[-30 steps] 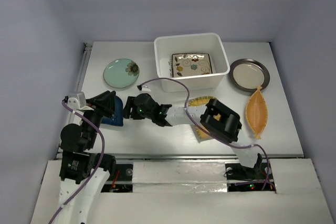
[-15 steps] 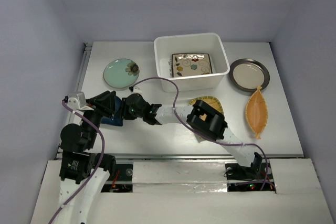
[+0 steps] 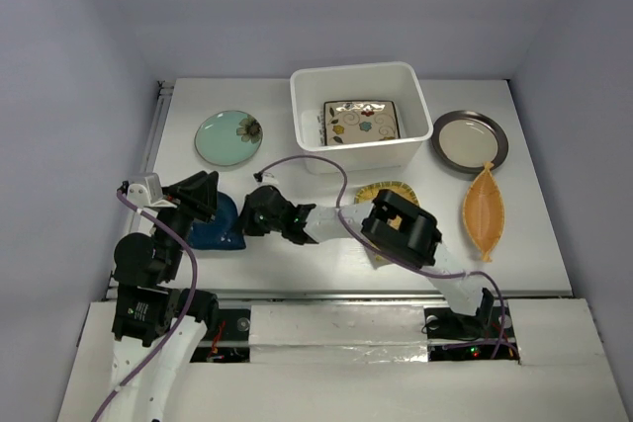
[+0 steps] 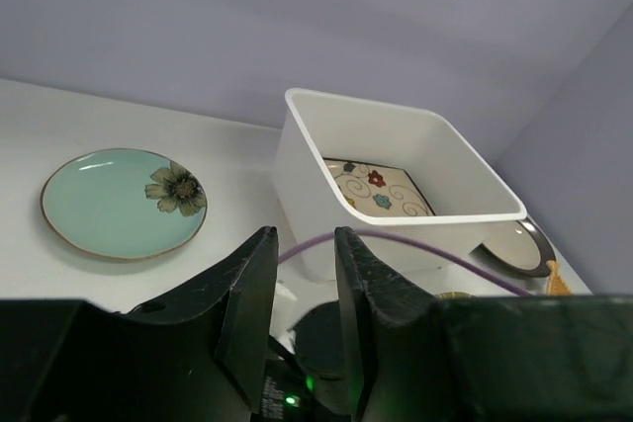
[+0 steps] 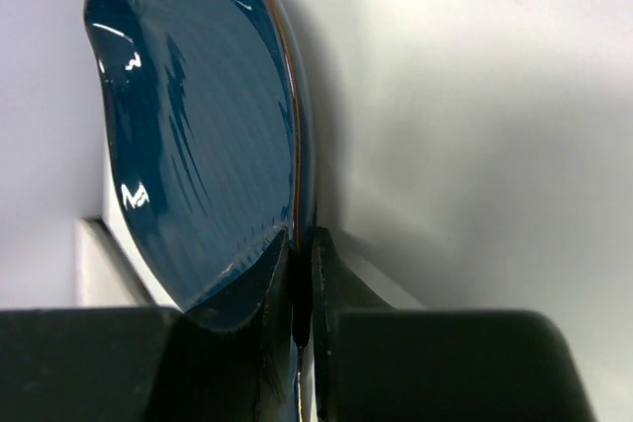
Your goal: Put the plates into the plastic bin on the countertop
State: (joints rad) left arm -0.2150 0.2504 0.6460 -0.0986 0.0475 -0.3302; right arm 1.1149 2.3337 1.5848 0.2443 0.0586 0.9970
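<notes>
The small dark blue plate [image 3: 220, 227] [image 5: 198, 135] lies at the left front of the countertop [image 3: 326, 254]. My right gripper [image 3: 249, 221] [image 5: 302, 239] reaches across from the right and is shut on its right rim. High above the plate's left side, my left gripper [image 3: 206, 195] [image 4: 305, 239] has its jaws a little apart with nothing between them. The white plastic bin [image 3: 307, 126] [image 4: 307, 195] stands at the back centre and holds the cream square floral plate [image 3: 362, 122] [image 4: 381, 188].
A mint-green plate [image 3: 228, 137] [image 4: 119, 203] lies left of the bin. A dark-rimmed plate [image 3: 470, 141] and an orange leaf plate [image 3: 484, 210] lie at the right. The right arm partly covers a yellow plate [image 3: 381, 193]. A purple cable [image 3: 307, 160] loops in front of the bin.
My right gripper reached left to the dark blue plate and closed on its rim. The plate now shows further out from under the left gripper, which has hardly moved.
</notes>
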